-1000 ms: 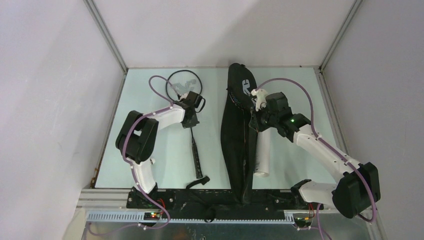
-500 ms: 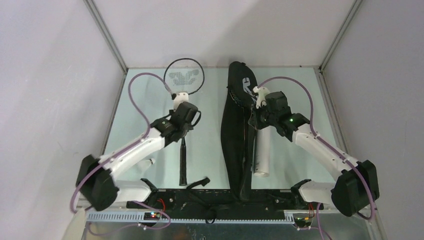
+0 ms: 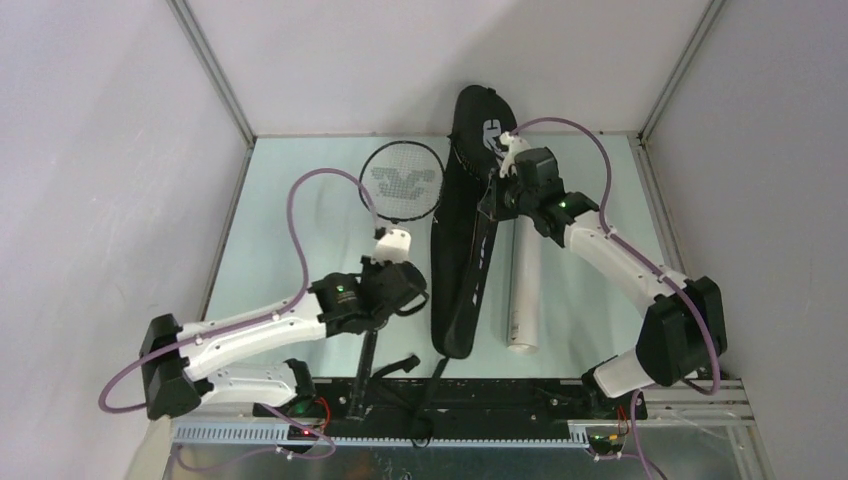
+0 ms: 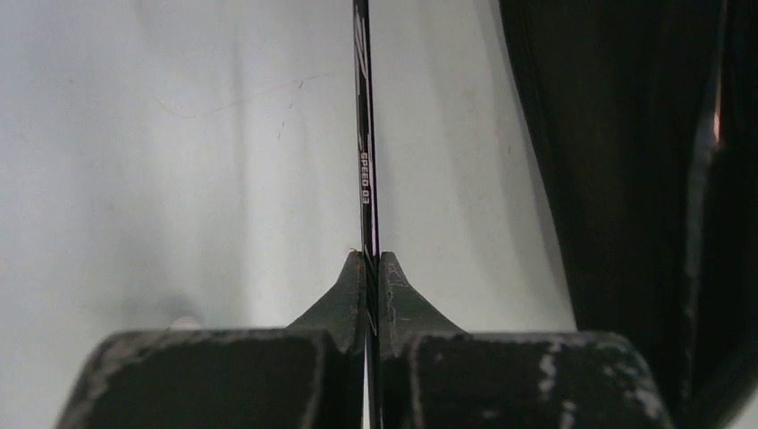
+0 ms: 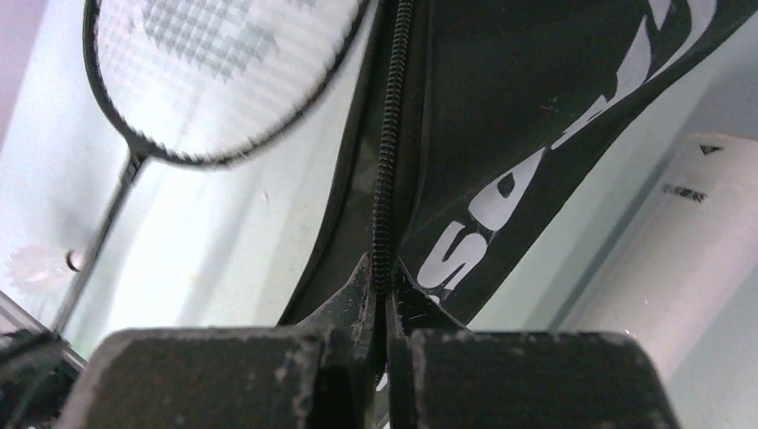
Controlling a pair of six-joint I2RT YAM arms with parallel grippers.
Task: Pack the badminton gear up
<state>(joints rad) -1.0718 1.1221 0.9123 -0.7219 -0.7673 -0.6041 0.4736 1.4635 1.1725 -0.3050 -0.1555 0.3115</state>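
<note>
**A:** Where's the racket [image 3: 402, 180]?

**B:** On the left, with its head just beside the bag [image 3: 470, 230]. The tube [image 3: 525, 295] lies on the bag's other side.

**A:** What could go wrong?

**B:** The left gripper [image 4: 369, 268] pinches only the thin shaft, so the racket may twist or slip. The head may also catch the zipper. The right gripper [image 5: 383, 277] is clamped on the bag's zipper edge, which could pull free.

**A:** And the views?

**B:** The wrist views show both grips close up. Only the top view shows the whole layout.
</note>
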